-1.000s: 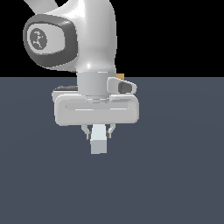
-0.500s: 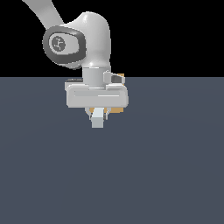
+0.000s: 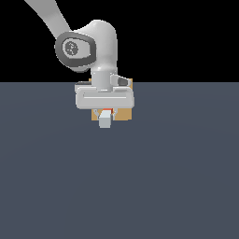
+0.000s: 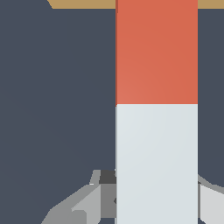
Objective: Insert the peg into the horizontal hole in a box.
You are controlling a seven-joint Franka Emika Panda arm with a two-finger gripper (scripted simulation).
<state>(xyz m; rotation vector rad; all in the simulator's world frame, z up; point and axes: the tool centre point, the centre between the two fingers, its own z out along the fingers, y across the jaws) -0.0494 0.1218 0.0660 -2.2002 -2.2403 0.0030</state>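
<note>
Wrist view, no readable writing, end effector [image 4: 154,199] pinching peg [image 4: 156,105], box [image 4: 78,4] beyond

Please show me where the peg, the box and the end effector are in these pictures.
peg [image 4: 156,105]: wrist view, where orange meets pale grey.
box [image 3: 124,114]: exterior view, tan face below the hand.
end effector [image 3: 105,114]: exterior view, between the fingertips, around the peg.

Flat dark slate-blue floor [image 3: 177,177]; black backdrop [image 3: 186,37] above.
</note>
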